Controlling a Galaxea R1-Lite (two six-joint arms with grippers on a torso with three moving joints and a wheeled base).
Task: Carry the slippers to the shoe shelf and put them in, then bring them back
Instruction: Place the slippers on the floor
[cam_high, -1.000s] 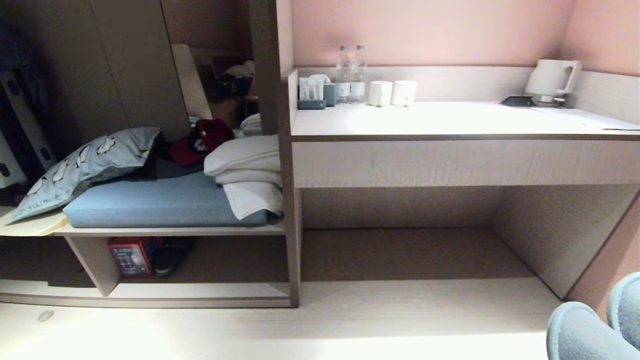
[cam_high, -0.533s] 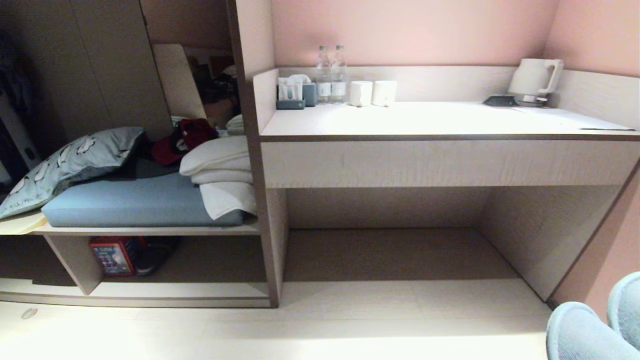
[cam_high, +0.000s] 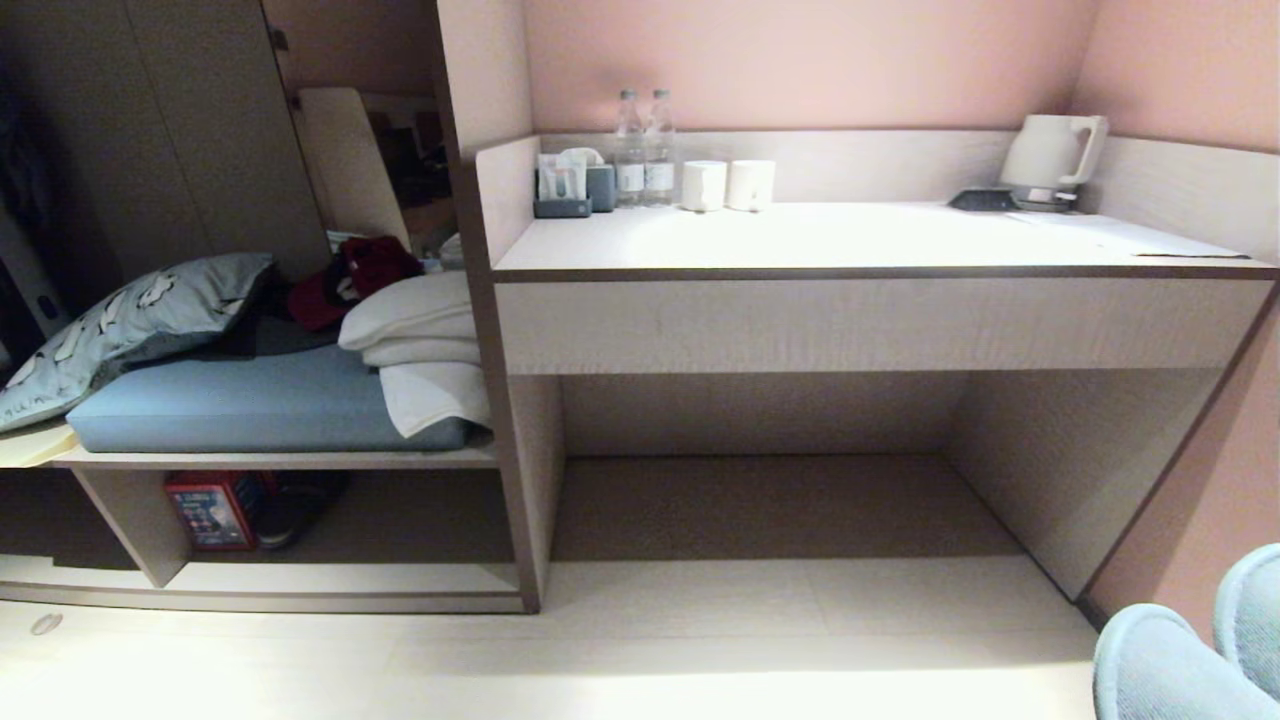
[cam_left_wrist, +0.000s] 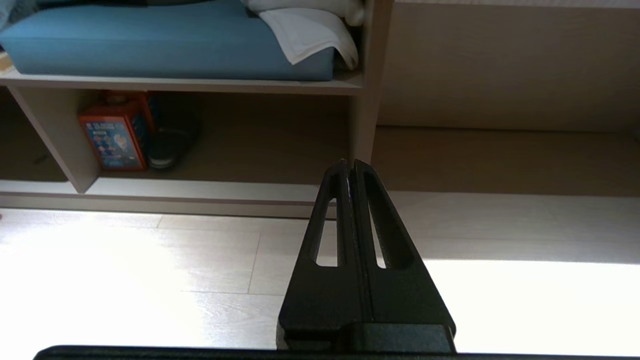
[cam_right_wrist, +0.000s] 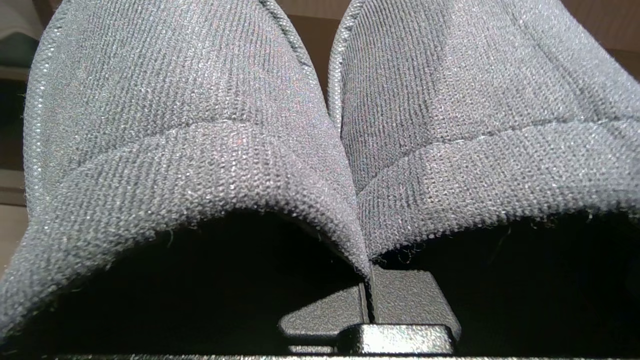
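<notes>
Camera swung right; right claw (cam_right_wrist: 369, 287) pinches slippers (cam_right_wrist: 320, 125).

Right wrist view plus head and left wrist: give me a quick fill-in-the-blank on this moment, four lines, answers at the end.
1. The right gripper is shut on the pair of ____.
2. The left gripper is shut and holds ____.
3. In the shoe shelf, a red box stands beside a dark ____.
4. On the desk, the two white cups stand next to two water ____.

Missing words: slippers; nothing; shoe; bottles
</notes>
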